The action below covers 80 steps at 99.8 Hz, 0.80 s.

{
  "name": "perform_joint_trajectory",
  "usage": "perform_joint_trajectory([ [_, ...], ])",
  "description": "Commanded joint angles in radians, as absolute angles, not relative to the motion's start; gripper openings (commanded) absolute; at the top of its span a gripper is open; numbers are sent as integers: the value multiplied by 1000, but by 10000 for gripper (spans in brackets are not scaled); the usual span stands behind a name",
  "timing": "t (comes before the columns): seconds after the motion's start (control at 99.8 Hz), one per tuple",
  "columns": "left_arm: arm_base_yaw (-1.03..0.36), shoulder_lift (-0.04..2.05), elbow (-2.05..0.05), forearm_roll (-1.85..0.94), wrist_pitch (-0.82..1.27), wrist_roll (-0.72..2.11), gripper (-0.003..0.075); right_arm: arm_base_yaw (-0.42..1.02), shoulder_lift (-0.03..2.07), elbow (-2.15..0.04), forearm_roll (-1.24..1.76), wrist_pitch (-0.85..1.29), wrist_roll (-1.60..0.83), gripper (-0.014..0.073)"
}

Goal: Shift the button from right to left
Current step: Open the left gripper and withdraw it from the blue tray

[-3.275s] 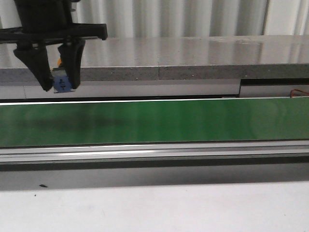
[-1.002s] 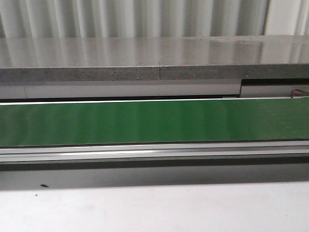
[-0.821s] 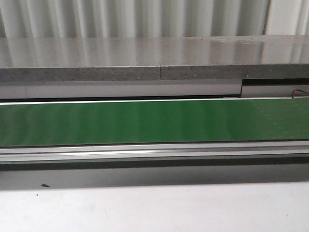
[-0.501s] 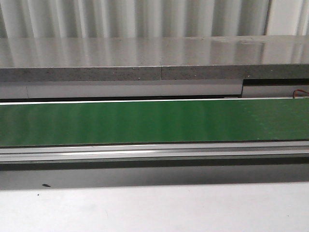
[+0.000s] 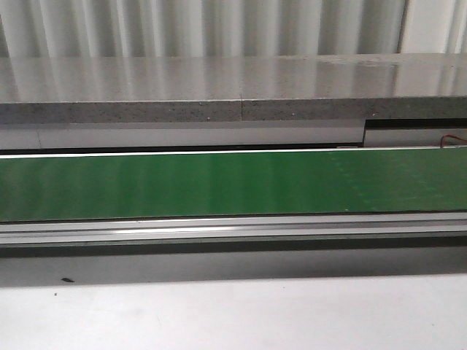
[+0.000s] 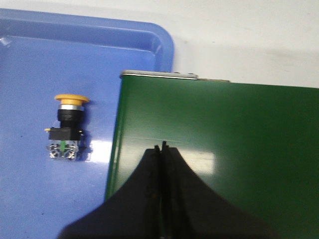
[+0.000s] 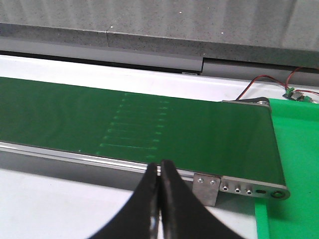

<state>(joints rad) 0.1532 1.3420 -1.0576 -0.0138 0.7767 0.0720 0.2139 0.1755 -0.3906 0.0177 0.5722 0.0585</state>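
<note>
Button: I see the button [image 6: 66,128] lying on its side in the blue tray [image 6: 144,45], just beside the end of the green belt [image 6: 219,129]; the tray keeps it from rolling off.
Left gripper: my left gripper [image 6: 163,149] hangs over the belt end with its fingers pressed together, holding nothing, apart from the button.
Right gripper: my right gripper [image 7: 160,172] is likewise pinched closed and empty, over the belt's near rail [image 7: 75,153].
Progress: I judge the move done, since the part rests on the left side.

Green conveyor belt [image 5: 233,186], blue tray [image 6: 30,74], red wires [image 7: 259,82].
</note>
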Motion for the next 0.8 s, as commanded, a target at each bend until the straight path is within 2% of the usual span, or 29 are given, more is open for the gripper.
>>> perform_joint_trajectory([
  [0.0,107,1229,-1007,-34,672,56,-21,215,186,-418,6,488,52,-68],
  [0.421,-84,789,-664,-68,489,56,-21,215,186,-418,6,488,52,-68],
  [0.791,-108,452,-464,-77,407,56,-21,215,186,-418,6,488,52,-68],
])
